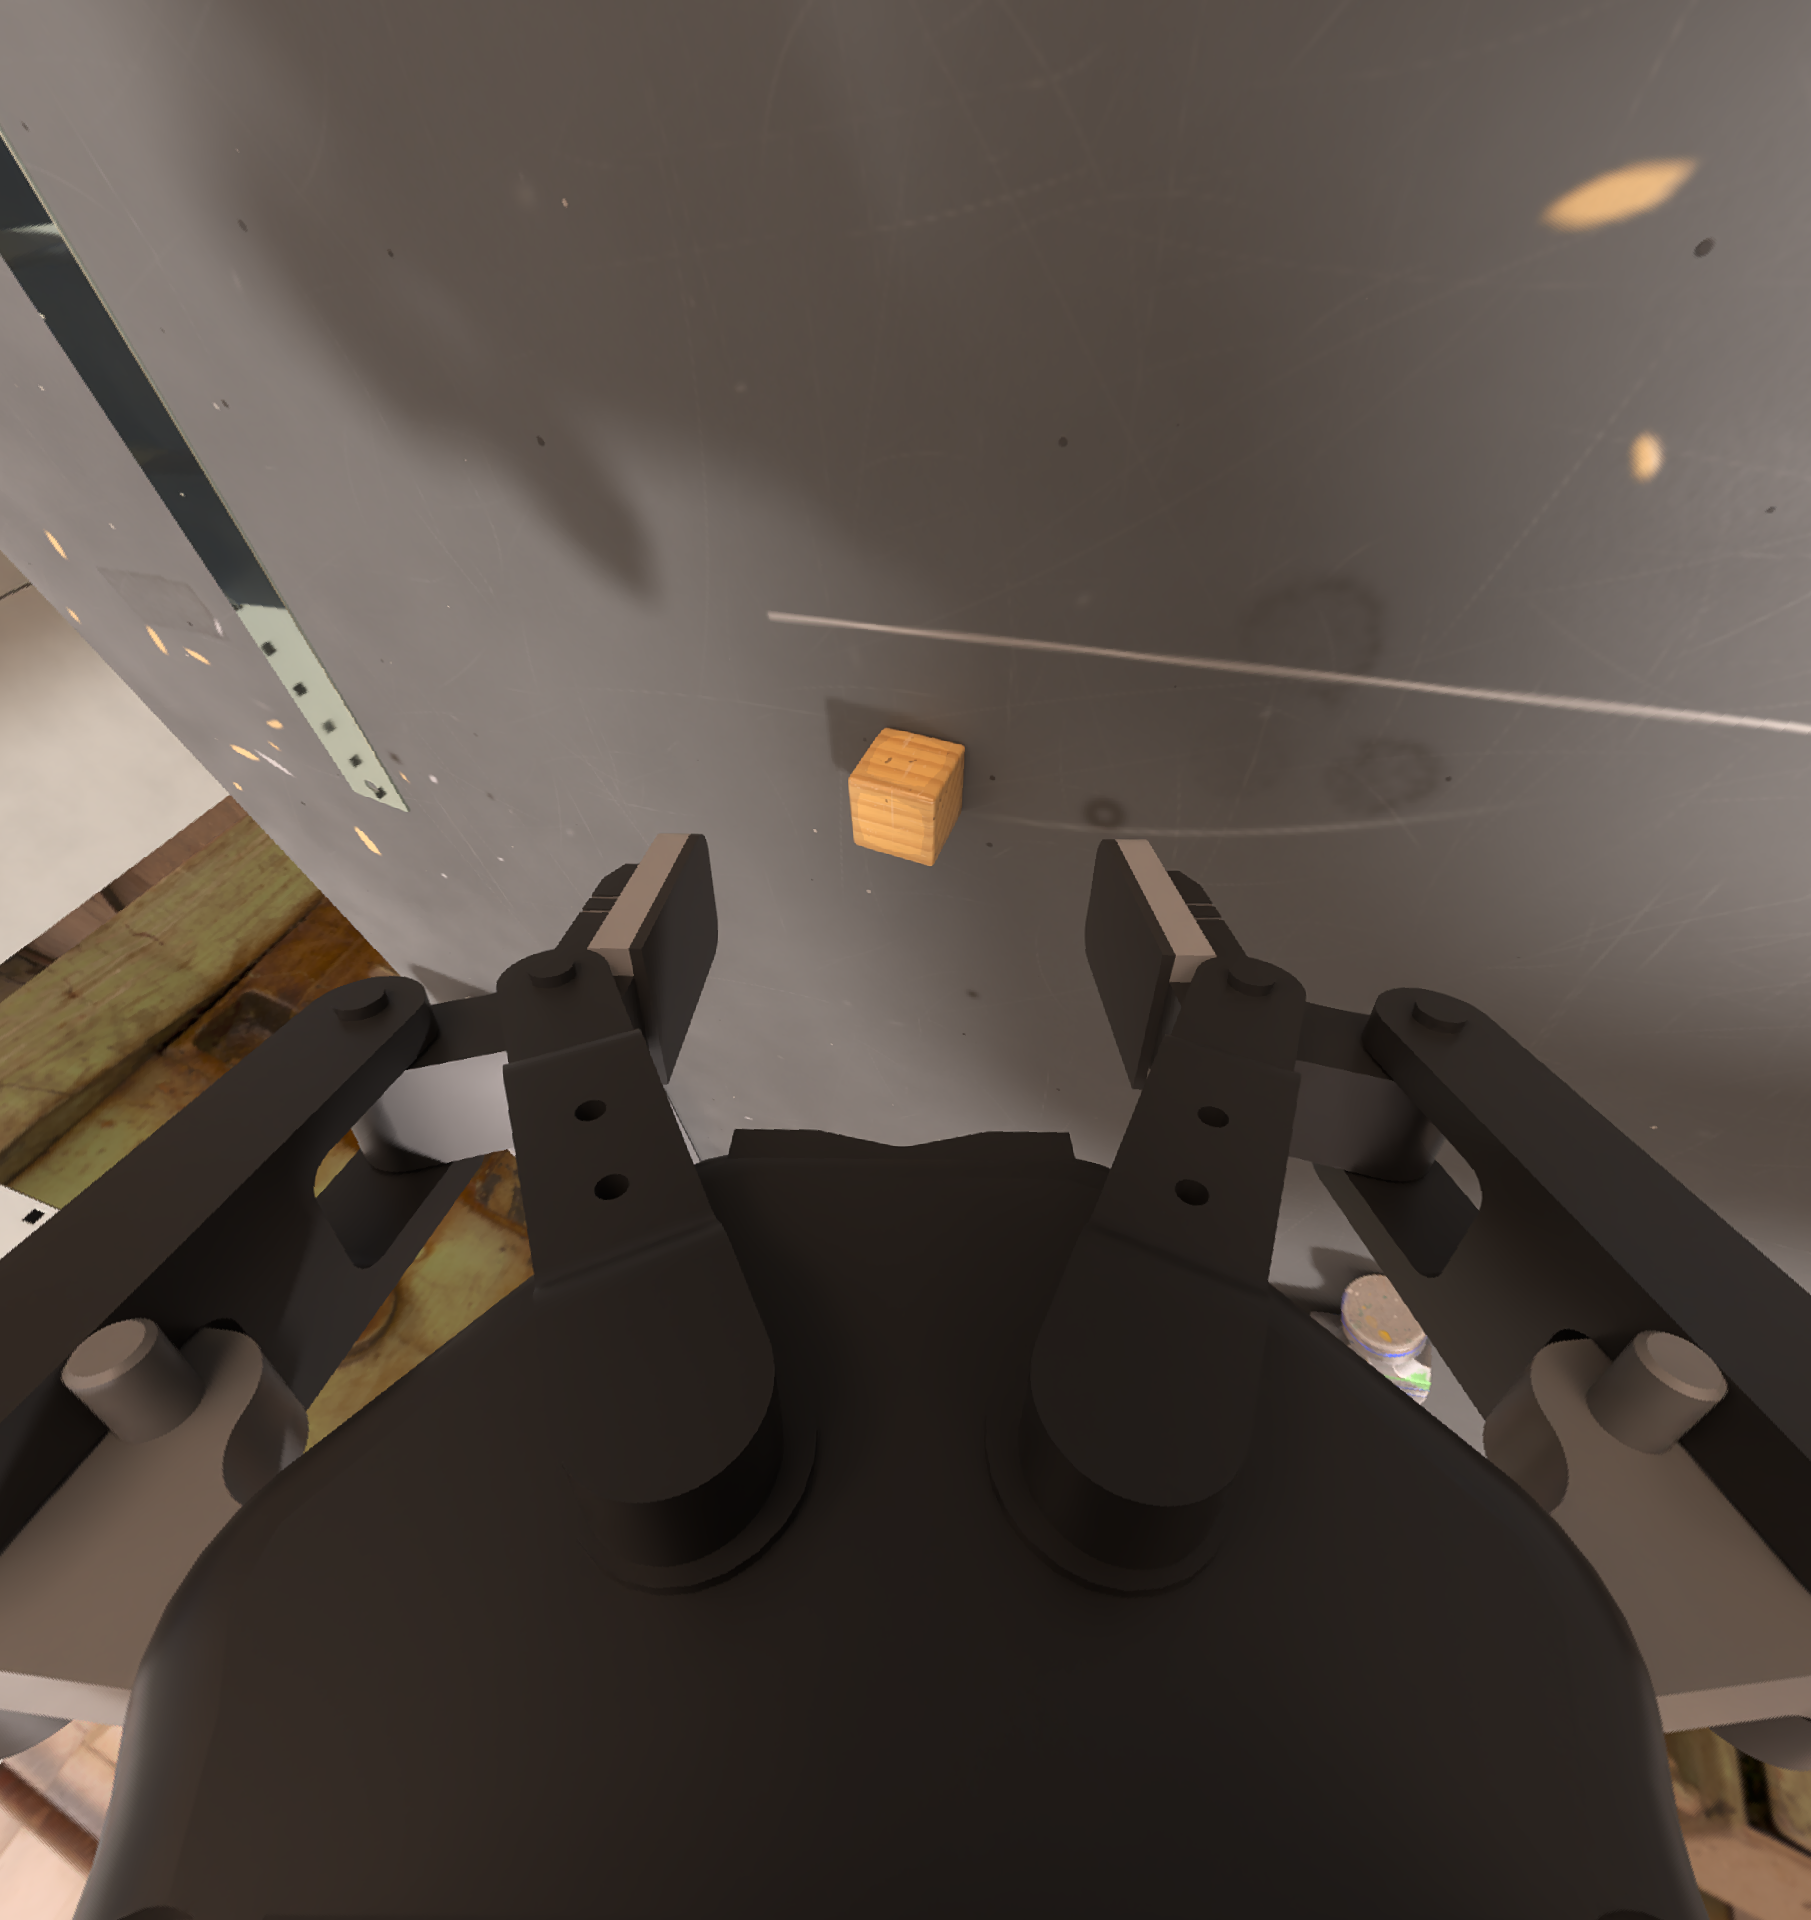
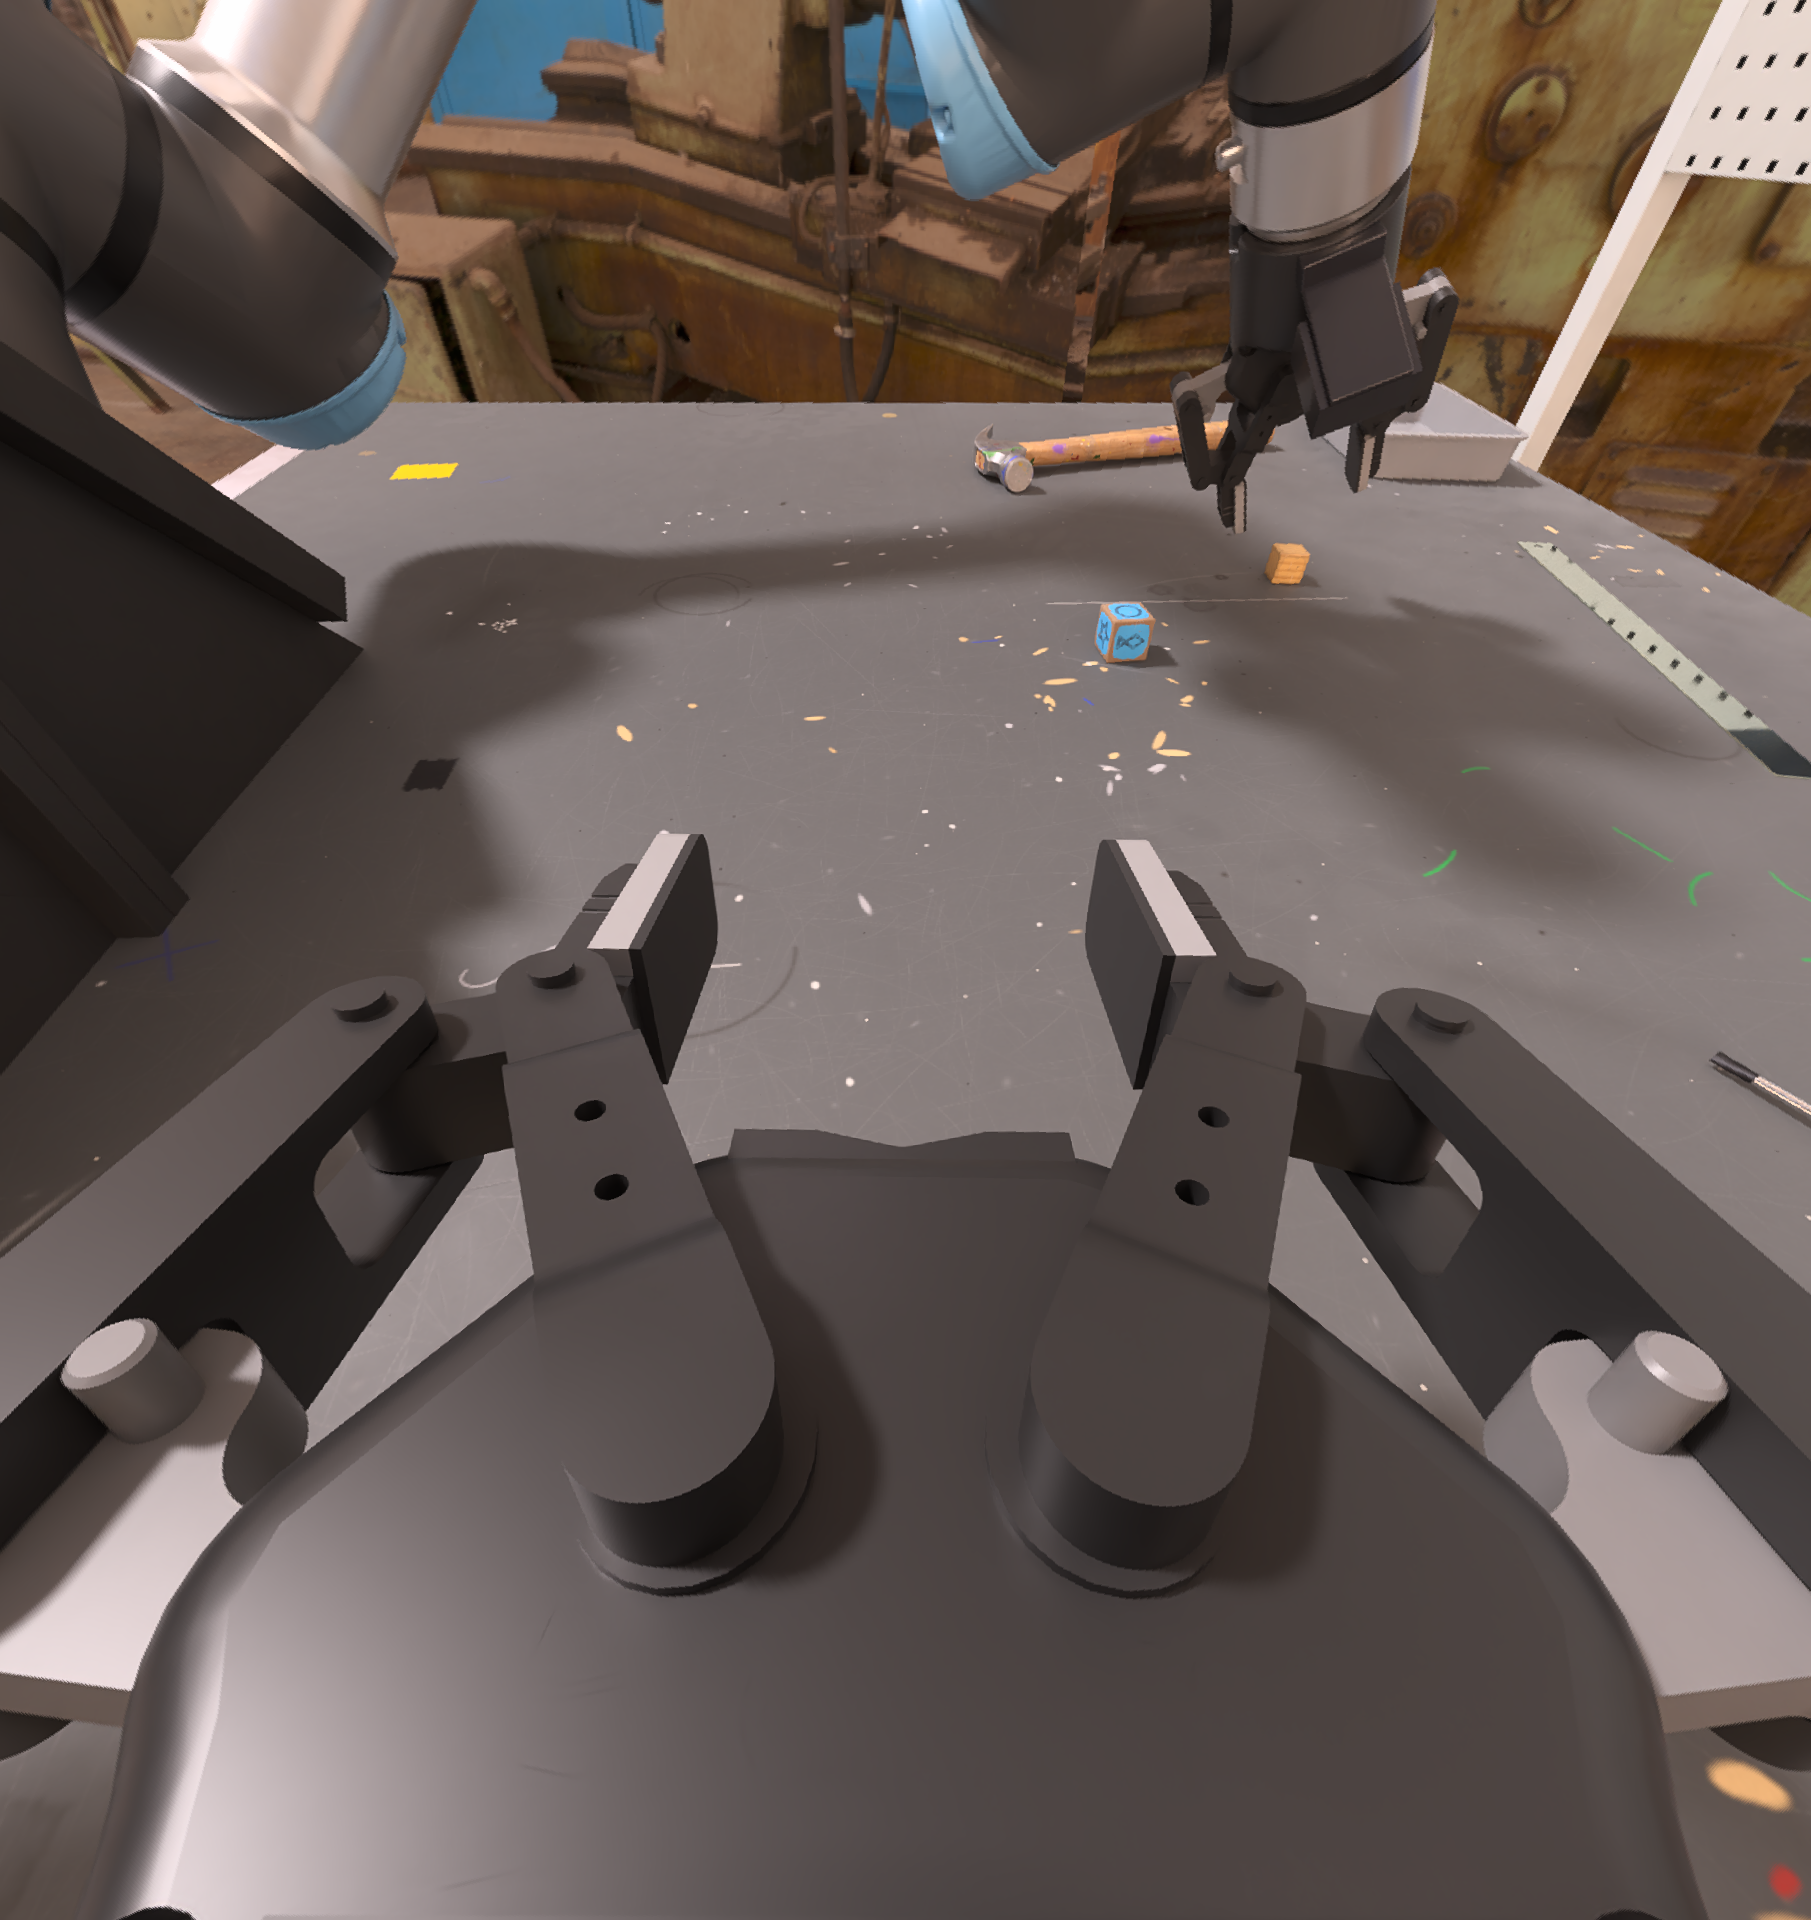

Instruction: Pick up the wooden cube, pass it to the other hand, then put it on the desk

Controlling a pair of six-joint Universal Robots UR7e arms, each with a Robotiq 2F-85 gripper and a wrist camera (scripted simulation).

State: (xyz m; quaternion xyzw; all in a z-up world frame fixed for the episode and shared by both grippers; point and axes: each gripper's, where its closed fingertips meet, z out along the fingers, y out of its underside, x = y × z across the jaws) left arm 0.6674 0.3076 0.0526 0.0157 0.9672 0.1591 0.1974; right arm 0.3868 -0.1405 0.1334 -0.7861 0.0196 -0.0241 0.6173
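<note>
A small plain wooden cube [image 1: 906, 797] sits on the grey desk [image 1: 1296, 416]. My left gripper [image 1: 901, 914] is open and empty, hovering above the cube, which lies just ahead of the gap between its fingertips. In the right wrist view the cube [image 2: 1287, 563] shows far off on the desk [image 2: 880, 935], with the left gripper [image 2: 1296, 488] open above it. My right gripper [image 2: 901, 914] is open and empty, low over the near part of the desk, far from the cube.
A blue patterned cube [image 2: 1124, 631] stands near the wooden one. A hammer [image 2: 1088, 452] and a white tray [image 2: 1441, 442] lie at the far edge. A metal ruler [image 2: 1659, 655] lies on the right, a thin tool [image 2: 1789, 1112] near right, a dark box [image 2: 101, 727] left.
</note>
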